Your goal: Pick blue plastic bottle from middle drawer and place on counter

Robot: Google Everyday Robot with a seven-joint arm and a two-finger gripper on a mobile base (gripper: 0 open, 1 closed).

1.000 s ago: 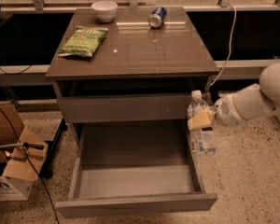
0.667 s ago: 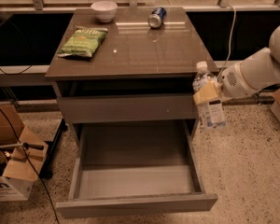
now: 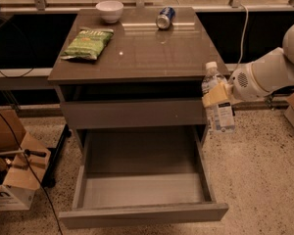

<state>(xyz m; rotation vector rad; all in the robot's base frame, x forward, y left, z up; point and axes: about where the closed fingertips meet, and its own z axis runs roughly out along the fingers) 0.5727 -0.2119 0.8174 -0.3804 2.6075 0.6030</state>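
Blue plastic bottle (image 3: 223, 117): held off the ground, roughly upright, white cap uppermost, just outside the right front corner of the cabinet. Its cap sits about level with the front edge of the bench (image 3: 137, 58); its base hangs at the height of the cabinet's right side, above the floor. It rests on neither bench nor drawer. Claw (image 3: 216, 97): closed on the bottle's midsection, tan fingers (image 3: 213, 99) wrapped across the body just above the label band. The white arm (image 3: 272, 72) enters from the right edge of the view, with the claw at its left end. Middle drawer (image 3: 142, 213): pulled fully out towards the camera, grey floor and side walls exposed; the bottle is to the right of it and above it, not inside. Top drawer (image 3: 132, 113): front closed, directly under the bench. On the bench: a green snack bag (image 3: 87, 43) lying flat at the left, a white bowl (image 3: 110, 10) at the rear left, and a blue soda can (image 3: 165, 17) on its side at the rear centre, all well apart from the bottle. Surroundings: cardboard boxes (image 3: 14, 180) on the speckled floor (image 3: 264, 180) at the left, and a white cable (image 3: 244, 31) hanging behind the cabinet's right side.
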